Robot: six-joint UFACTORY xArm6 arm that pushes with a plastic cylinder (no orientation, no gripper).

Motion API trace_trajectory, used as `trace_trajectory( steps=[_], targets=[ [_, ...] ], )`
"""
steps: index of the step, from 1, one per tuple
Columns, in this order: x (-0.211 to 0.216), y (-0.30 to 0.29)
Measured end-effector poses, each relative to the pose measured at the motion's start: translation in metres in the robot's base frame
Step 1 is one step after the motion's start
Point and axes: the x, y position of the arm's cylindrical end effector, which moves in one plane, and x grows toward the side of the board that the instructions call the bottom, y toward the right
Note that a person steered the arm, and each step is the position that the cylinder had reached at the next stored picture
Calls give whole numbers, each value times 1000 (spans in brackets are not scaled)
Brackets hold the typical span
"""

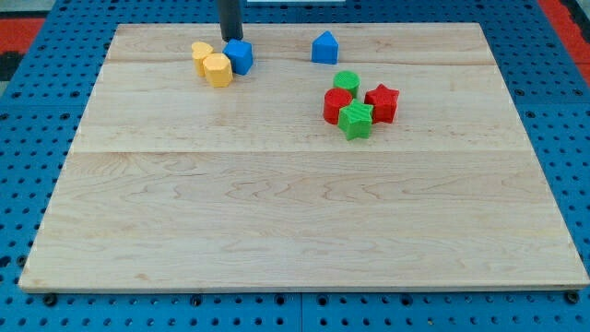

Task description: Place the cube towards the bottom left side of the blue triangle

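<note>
A blue cube [240, 55] sits near the view's top, left of centre. My tip [230, 39] stands right behind it, at its top-left edge, touching or nearly touching it. The blue triangle [324, 47] lies to the view's right of the cube, about level with it, a clear gap apart. Two yellow blocks sit just left of the cube: one [218, 70] touches its left side, the other [202, 54] sits a little further up and left.
A cluster lies right of centre: a green cylinder [347, 81], a red cylinder [337, 104], a red star [382, 101] and a green star [355, 120]. The wooden board [295, 231] is ringed by a blue perforated surface.
</note>
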Motion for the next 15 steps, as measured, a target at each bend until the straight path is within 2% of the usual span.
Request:
trace_trajectory(
  steps=[2,3,5,6,8,12,14,15],
  targets=[
    [0,-51],
    [0,-51],
    [32,-45],
    [32,-43],
    [36,25],
    [55,26],
    [90,24],
    [90,24]
  ],
)
